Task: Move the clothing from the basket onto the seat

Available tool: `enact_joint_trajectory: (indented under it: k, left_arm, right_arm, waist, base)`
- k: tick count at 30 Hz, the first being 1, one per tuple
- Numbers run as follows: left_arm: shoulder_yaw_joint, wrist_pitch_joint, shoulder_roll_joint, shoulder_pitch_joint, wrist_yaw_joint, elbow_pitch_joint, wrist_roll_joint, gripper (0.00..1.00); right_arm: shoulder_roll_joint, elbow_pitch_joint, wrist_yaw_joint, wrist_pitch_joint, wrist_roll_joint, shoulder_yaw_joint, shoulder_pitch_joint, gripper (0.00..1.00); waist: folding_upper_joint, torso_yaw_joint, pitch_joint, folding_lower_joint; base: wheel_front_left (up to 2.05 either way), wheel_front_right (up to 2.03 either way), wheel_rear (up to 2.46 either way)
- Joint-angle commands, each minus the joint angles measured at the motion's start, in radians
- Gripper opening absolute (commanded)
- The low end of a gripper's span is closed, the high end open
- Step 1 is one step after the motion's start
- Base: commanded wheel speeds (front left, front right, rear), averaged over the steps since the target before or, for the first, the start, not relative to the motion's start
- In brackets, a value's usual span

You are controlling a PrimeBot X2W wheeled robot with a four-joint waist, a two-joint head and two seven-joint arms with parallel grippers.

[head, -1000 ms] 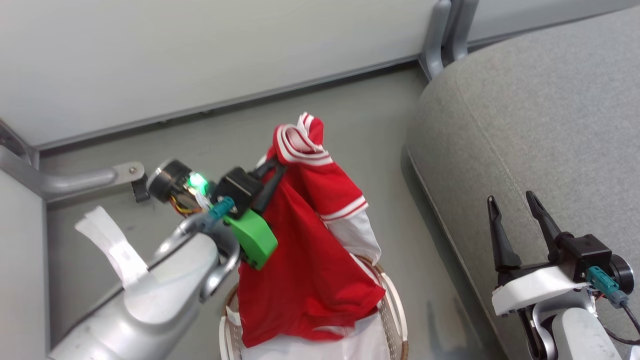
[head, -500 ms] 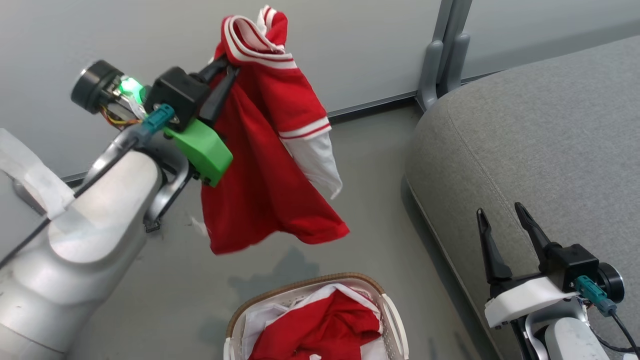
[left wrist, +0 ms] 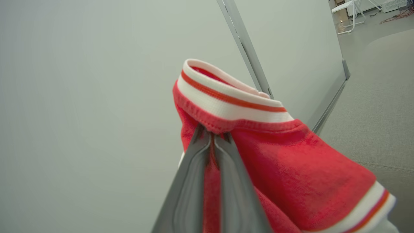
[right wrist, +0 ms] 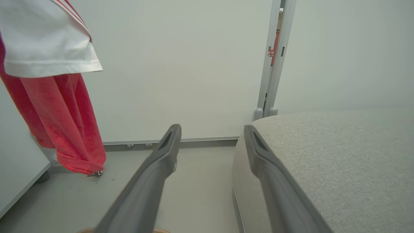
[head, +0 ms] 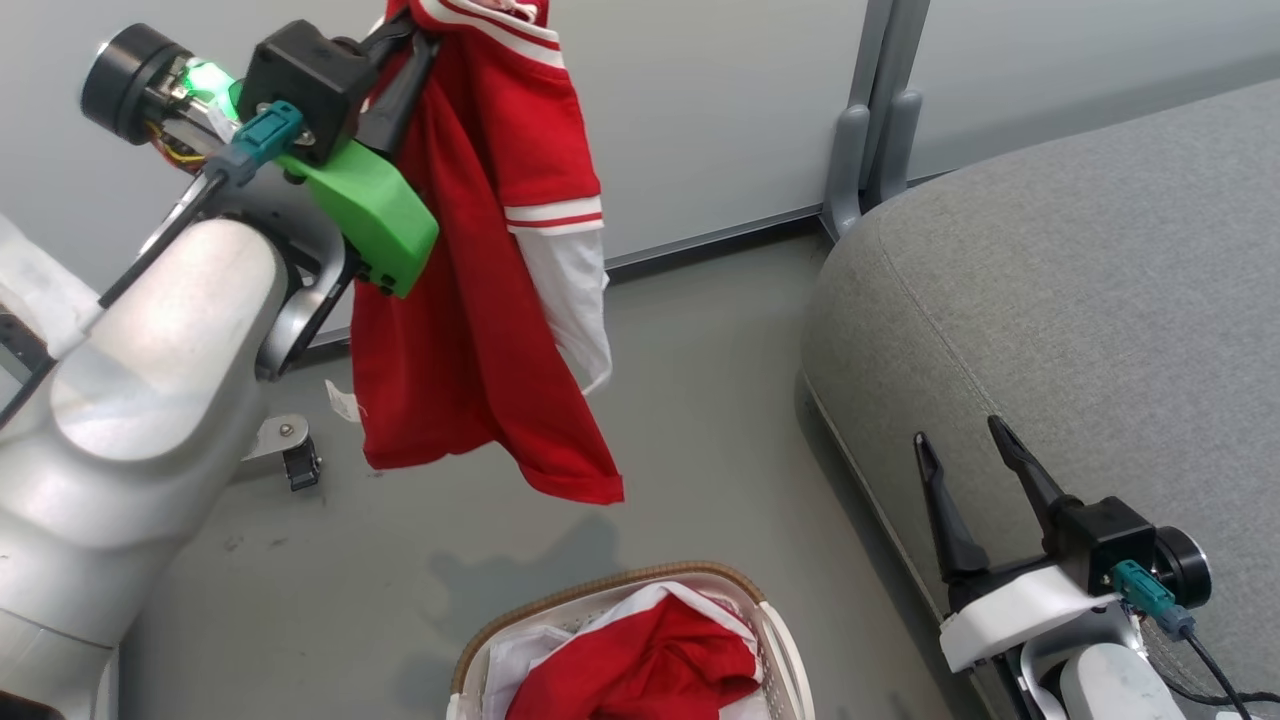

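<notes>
Pale wall panels (head: 720, 100) and grey floor (head: 700, 420) for a backdrop. Hanging high against them at far left: one red jersey of the clothing (head: 470, 300), pinched just under its white-striped collar by the left gripper (left wrist: 212, 133), fingers clenched hard on the fabric with a fold of red caught between them. Draped over the basket (head: 600, 590) a second ago, hem down inside it; now hoisted well clear, with the hem dangling above bare floor on the basket's far side, touching nothing. Partly a lift of the camera as well, judging by the whole scene sliding down, yet clearly out of the basket either way.

Below, at the near edge: a second red garment (head: 650, 660), crumpled in the basket's white lining and not yet picked up. Off to the right, well apart from the jersey, the seat (head: 1080, 300) — nothing on the part in view. Near right, beside the seat's edge, the right gripper (head: 957, 432), fingers spread wide and empty, as before.

Extraction likely done for this piece; handover to the right gripper probably next. Worth watching for the long hem and loose white sleeve trailing short of the seat — and one more trip still needed after that.
</notes>
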Motion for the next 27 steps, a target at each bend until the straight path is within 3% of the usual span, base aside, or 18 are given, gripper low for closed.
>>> enact_joint_trajectory:
  k: [1,15,27]
  left_arm:
    - [-0.006,0.002,-0.014,-0.018,-0.007,0.002,-0.003,0.0]
    - [-0.07,0.008,-0.126,-0.058,-0.018,-0.013,0.008,0.0]
    - [-0.095,0.02,-0.208,-0.123,-0.027,-0.003,-0.003,0.0]
  right_arm:
    - [-0.003,-0.004,-0.001,-0.002,0.003,0.011,0.004,1.0]
    - [-0.003,0.023,-0.001,-0.002,-0.027,0.24,-0.081,1.0]
    - [-0.003,0.121,-0.001,-0.002,-0.048,0.345,-0.255,1.0]
  waist:
    - [0.0,0.005,-0.004,0.0001]
    - [0.0,0.066,-0.031,0.0001]
    - [0.0,0.118,-0.031,0.0001]
  base:
    - [0.0,0.0,0.0]
    - [0.0,0.0,0.0]
    - [0.0,0.0,0.0]
